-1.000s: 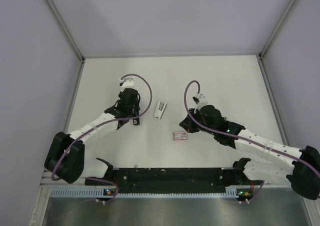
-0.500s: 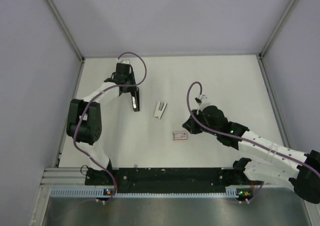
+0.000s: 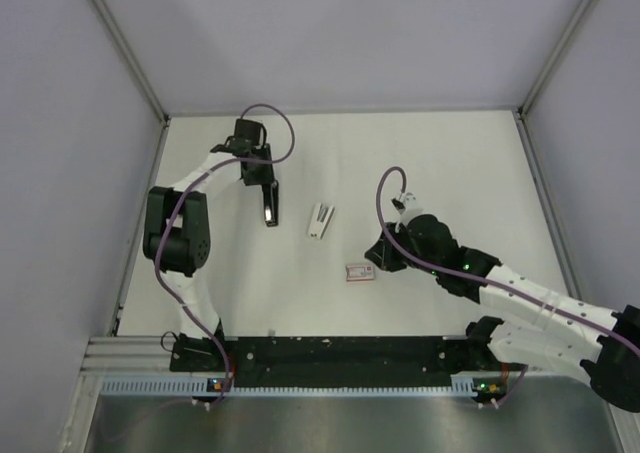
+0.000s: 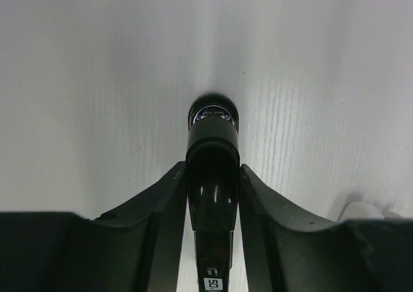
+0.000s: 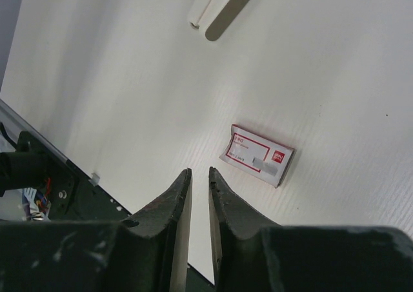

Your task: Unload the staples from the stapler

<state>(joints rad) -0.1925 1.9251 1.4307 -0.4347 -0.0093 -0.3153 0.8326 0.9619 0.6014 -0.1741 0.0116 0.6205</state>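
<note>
While the left gripper (image 4: 213,169) is clamped on a glossy black object (image 4: 213,144) that sticks out past its fingertips, we see the right gripper (image 5: 199,176) with its fingers all but together and nothing between them. From above, the left gripper (image 3: 265,181) hangs over the left half of the white table (image 3: 450,173), and the black object (image 3: 270,211) points toward the near edge. We cannot tell whether its round end touches the table. A white stapler (image 3: 320,220) lies between the two arms, just to the right of that black object and apart from it. In the right wrist view the stapler (image 5: 226,11) sits ahead of the fingers at the top edge, with a silvery glint in it, but we cannot tell whether that is the staples. We cannot pick them out anywhere else either. A small red-and-white box (image 3: 360,271) lies flat just beside the right gripper (image 3: 372,261). Seen from the wrist, the box (image 5: 257,155) sits off to the right of the line from the fingers to the stapler.
</note>
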